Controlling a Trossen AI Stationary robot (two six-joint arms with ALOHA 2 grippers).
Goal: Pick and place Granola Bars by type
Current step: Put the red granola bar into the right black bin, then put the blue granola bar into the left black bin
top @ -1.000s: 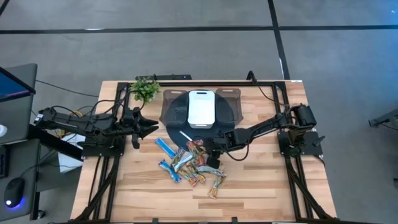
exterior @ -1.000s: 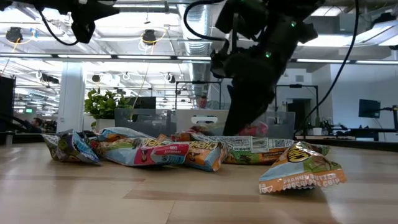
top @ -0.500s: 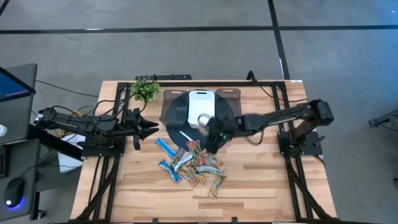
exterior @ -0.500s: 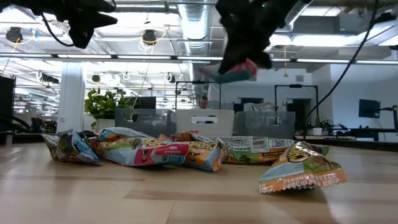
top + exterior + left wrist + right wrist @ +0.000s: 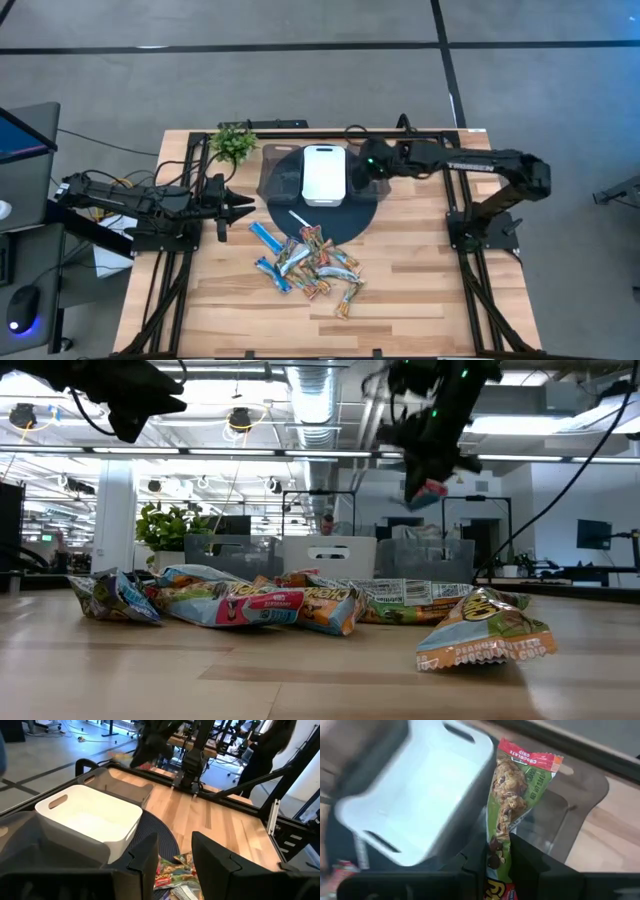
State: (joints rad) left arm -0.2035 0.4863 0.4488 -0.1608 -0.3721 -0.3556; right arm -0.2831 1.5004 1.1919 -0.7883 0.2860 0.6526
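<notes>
The granola bars [image 5: 310,266] lie in a loose pile on the wooden table, near the front of the round dark mat [image 5: 352,224]; in the low view the pile [image 5: 300,602] spreads across the table. My right gripper [image 5: 366,170] is raised over the grey bin [image 5: 374,160] to the right of the white bin [image 5: 324,175], shut on one green-and-red bar [image 5: 512,805]. My left gripper [image 5: 238,207] hovers open at the table's left, pointing toward the mat; its wrist view shows the white bin [image 5: 90,822] and a few bars [image 5: 175,870]. My right gripper pinches the green-and-red bar between its two fingers at one end [image 5: 495,856]. The rest of the bar reaches out past the fingertips, its red-edged end [image 5: 530,757] free. The bar is lifted clear, high above the table, its red end [image 5: 432,490] below the gripper.
A second grey bin [image 5: 285,163] sits left of the white one. A thin white stick [image 5: 298,219] lies on the mat. A small green plant [image 5: 233,143] stands at the far left corner. Bare wood [image 5: 430,270] lies right of the pile. A person [image 5: 265,750] stands beyond the table.
My right gripper has risen from the pile with the green-and-red bar shut in its fingers and has swung toward the far edge and to the right, from the mat's front to above the grey bin beside the white bin. The pile stays as it was.
</notes>
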